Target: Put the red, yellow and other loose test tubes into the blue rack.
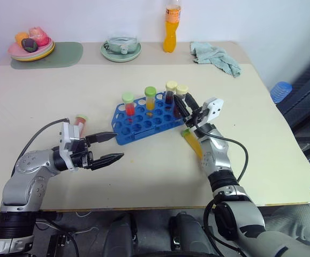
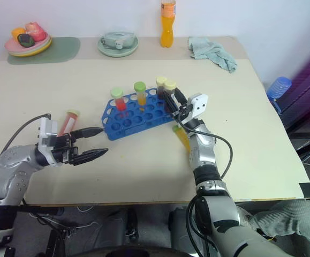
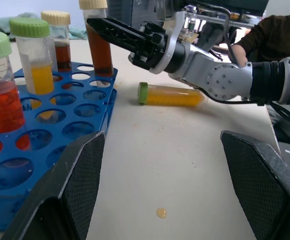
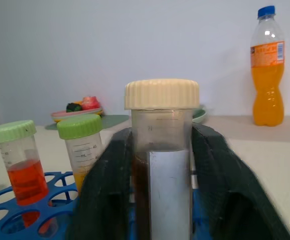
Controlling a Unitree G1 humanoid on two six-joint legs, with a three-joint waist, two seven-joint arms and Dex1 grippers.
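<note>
Right hand (image 1: 182, 110) straddling a racked brown tube; left hand (image 1: 107, 147) waiting wide apart, holding nothing.

Fingers flanking the cream-capped brown tube (image 4: 161, 150) standing in the blue rack (image 1: 144, 124), apparently releasing it; yellow tube (image 3: 171, 94) and red tube (image 1: 80, 121) lying loose on the counter (image 1: 262, 150), awaiting racking.

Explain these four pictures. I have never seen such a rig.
This is a two-armed humanoid robot. Two pictures come from cameras on its head, looking down over a table; the other two come from a camera on each wrist. On it stands a blue rack with red, yellow and brown capped tubes upright in it. A yellow tube and a red tube lie loose beside it. Farther back are an orange bottle and a cloth. The left hand is open and holds nothing. The right hand sits around a brown tube in the rack; whether it grips I cannot tell.
</note>
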